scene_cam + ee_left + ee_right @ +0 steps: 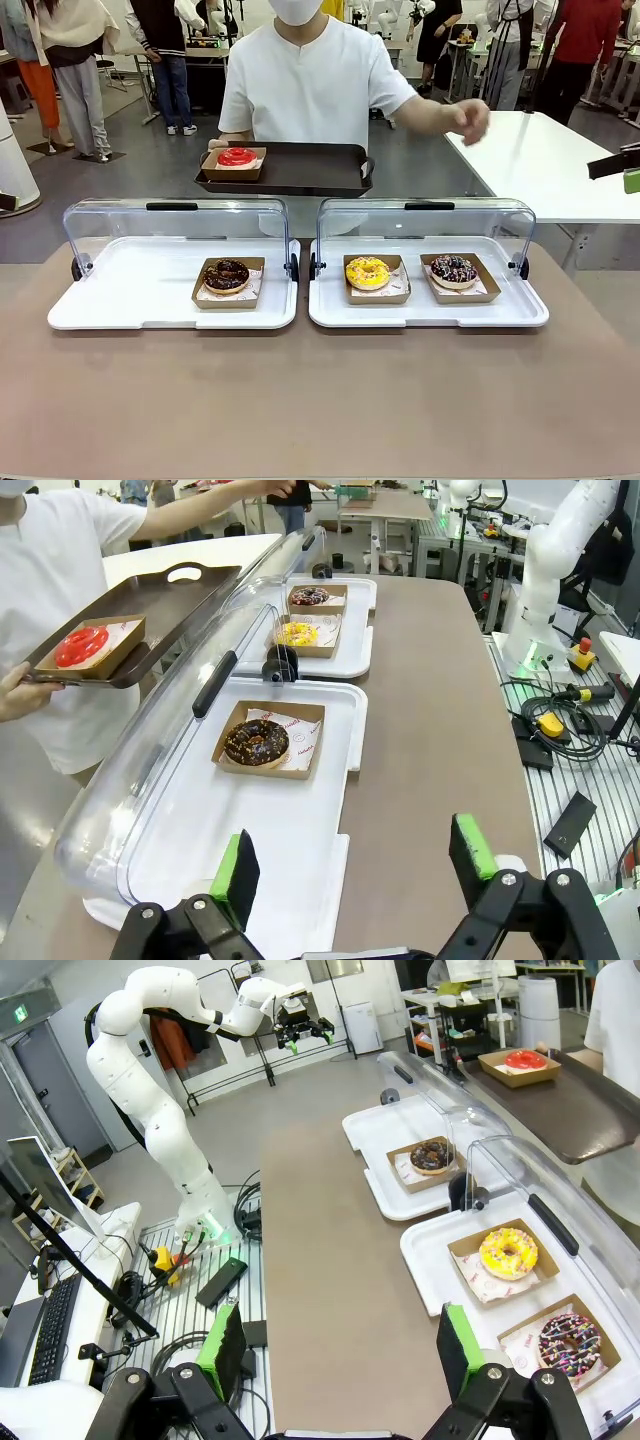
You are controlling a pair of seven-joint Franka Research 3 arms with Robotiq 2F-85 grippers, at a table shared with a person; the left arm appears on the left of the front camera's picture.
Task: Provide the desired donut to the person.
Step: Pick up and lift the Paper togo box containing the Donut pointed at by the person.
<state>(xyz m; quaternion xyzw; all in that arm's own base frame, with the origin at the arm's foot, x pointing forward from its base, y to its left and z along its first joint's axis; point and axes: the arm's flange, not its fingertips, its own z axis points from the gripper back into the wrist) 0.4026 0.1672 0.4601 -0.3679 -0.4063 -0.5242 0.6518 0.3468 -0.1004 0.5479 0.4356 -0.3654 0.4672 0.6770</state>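
Observation:
The person (315, 85) stands across the table in a white T-shirt and holds a dark tray (310, 172) that carries a red donut (237, 156) in a cardboard boat. One hand (470, 120) reaches out to the picture's right. On the table, a chocolate donut (227, 274) lies in the left white case. A yellow donut (367, 272) and a sprinkled chocolate donut (454, 269) lie in the right case. My left gripper (352, 858) hangs open, short of the chocolate donut (256, 742). My right gripper (338, 1345) is open too, high up and well to the right of the sprinkled donut (569, 1344).
Both white cases (120, 295) (520, 305) have their clear lids (175, 225) tipped up toward the person. The brown table (320, 400) in front of them is bare. A white side table (550, 160) stands at the right. Cables and boxes (560, 720) lie beside the table.

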